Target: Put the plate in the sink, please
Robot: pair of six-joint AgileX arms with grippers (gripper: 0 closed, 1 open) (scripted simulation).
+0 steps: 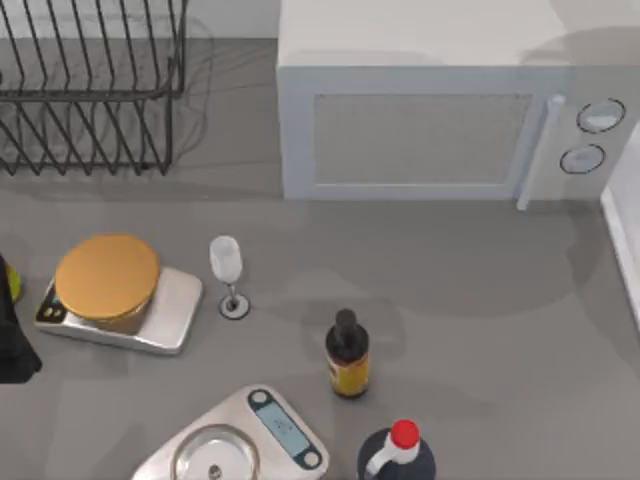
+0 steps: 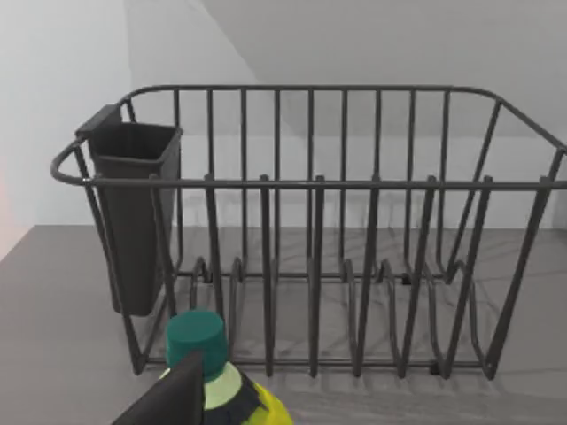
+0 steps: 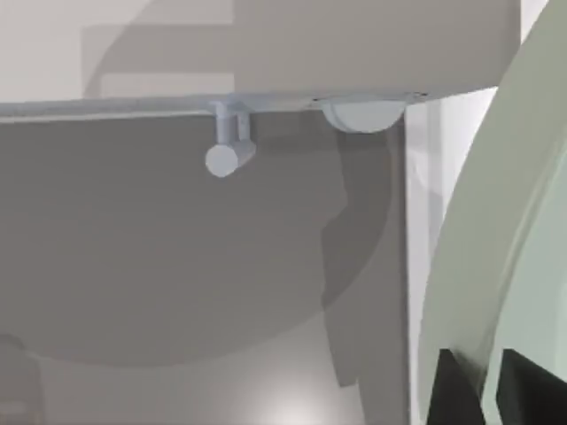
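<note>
- You're in the carry step: in the right wrist view the pale mint-green plate [image 3: 496,266] rides on edge close to the camera, with the right gripper [image 3: 483,390] pinching its rim, one dark finger on each face of the plate.
- The grip looks closed on the plate; I judge it held clear of the counter [image 1: 470,330], since that grey surface runs on well beyond the plate's curved edge.
- Ahead of your right gripper you can see the microwave [image 1: 420,110] from above, its handle post [image 3: 229,152] and a round knob [image 3: 363,115] hanging at the front edge.
- The sink's white rim [image 1: 622,250] shows at the right edge of the top view, just beside the microwave's knob side.
- Next move, as I read it: bring the plate across over that rim, tip it toward flat, lower it into the basin, then open up. Mind the rim and the microwave corner; both sit close.
- Your left arm is parked at the table's left; its wrist view looks at the dish rack [image 2: 310,230] and a green-capped yellow bottle [image 2: 208,372]. I can't tell whether its fingers are open or shut.
</note>
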